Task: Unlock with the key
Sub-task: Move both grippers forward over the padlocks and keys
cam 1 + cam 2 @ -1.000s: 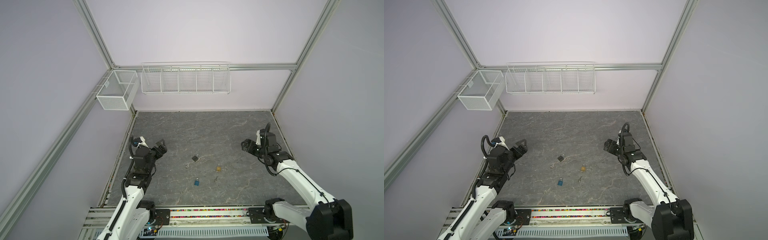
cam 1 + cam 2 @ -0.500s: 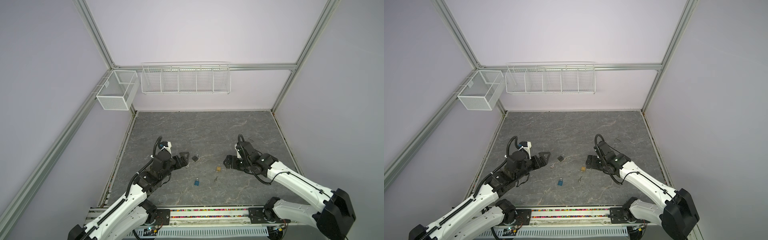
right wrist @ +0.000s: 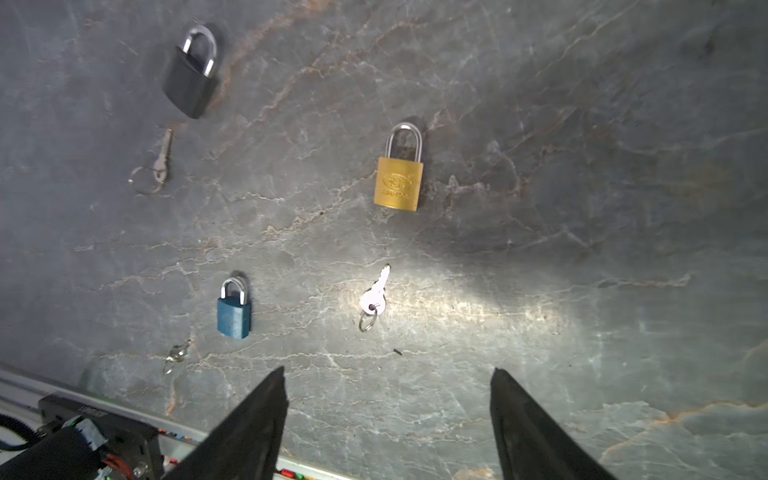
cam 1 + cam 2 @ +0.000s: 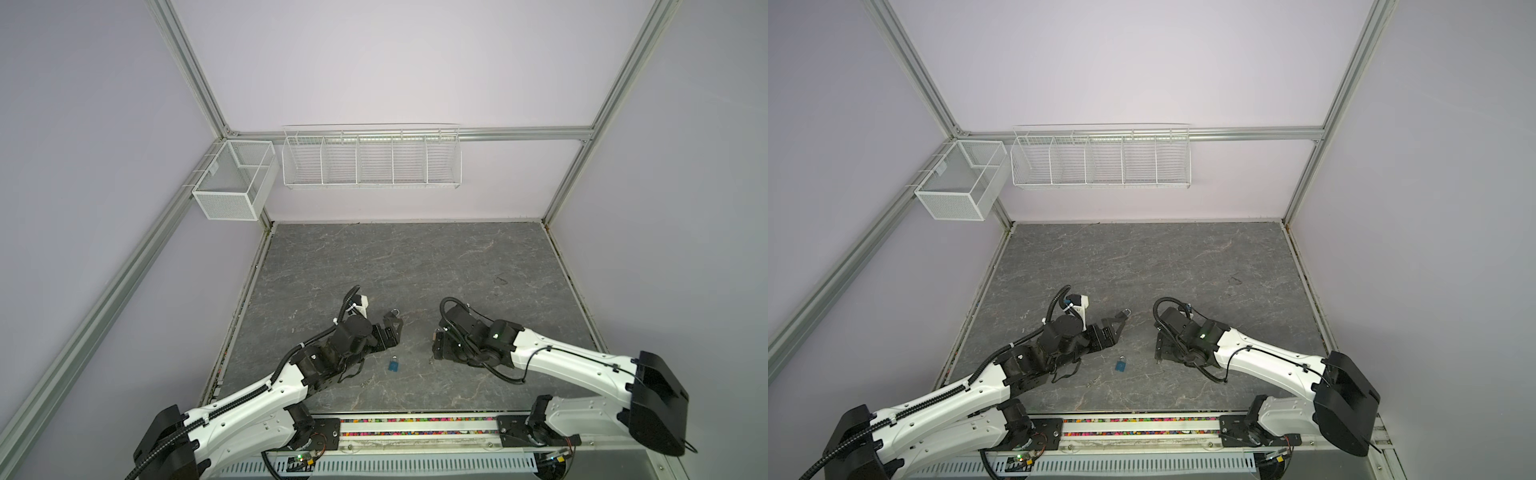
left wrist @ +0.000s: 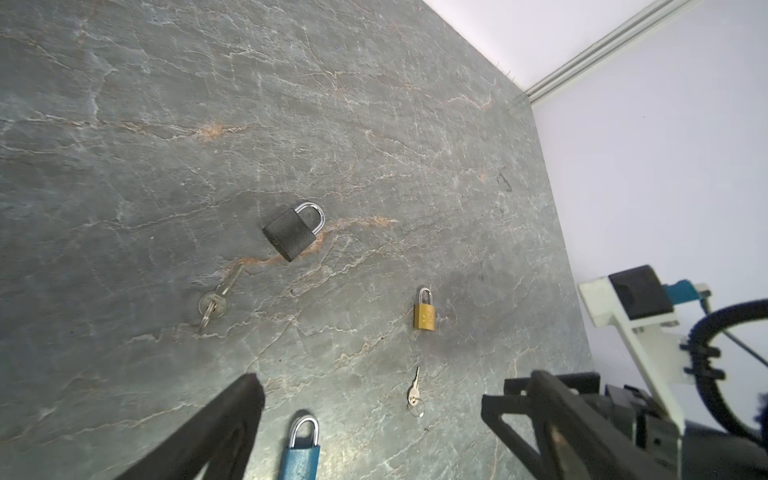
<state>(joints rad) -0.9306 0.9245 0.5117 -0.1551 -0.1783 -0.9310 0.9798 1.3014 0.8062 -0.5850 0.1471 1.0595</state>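
Observation:
Three padlocks lie on the grey table (image 4: 415, 266), each with a small silver key close by. The black padlock (image 5: 293, 232) has a key (image 5: 214, 303) beside it. A second key (image 3: 374, 297) lies just below the gold padlock (image 3: 399, 178). The blue padlock (image 4: 394, 365) (image 3: 234, 311) has a tiny key (image 3: 176, 355) near it. My left gripper (image 4: 392, 330) (image 5: 386, 386) is open and hovers by the black padlock. My right gripper (image 4: 436, 345) (image 3: 388, 374) is open and empty over the gold padlock, which is hidden in both top views.
A white wire rack (image 4: 371, 158) hangs on the back wall and a mesh box (image 4: 232, 187) on the left wall, well above the table. A metal rail (image 4: 415, 424) runs along the front edge by the arm bases. Walls close in the left and right sides.
Both arms have swung in from the table's sides to the middle, coming down low over the padlocks and keys. Nothing on the table has moved.

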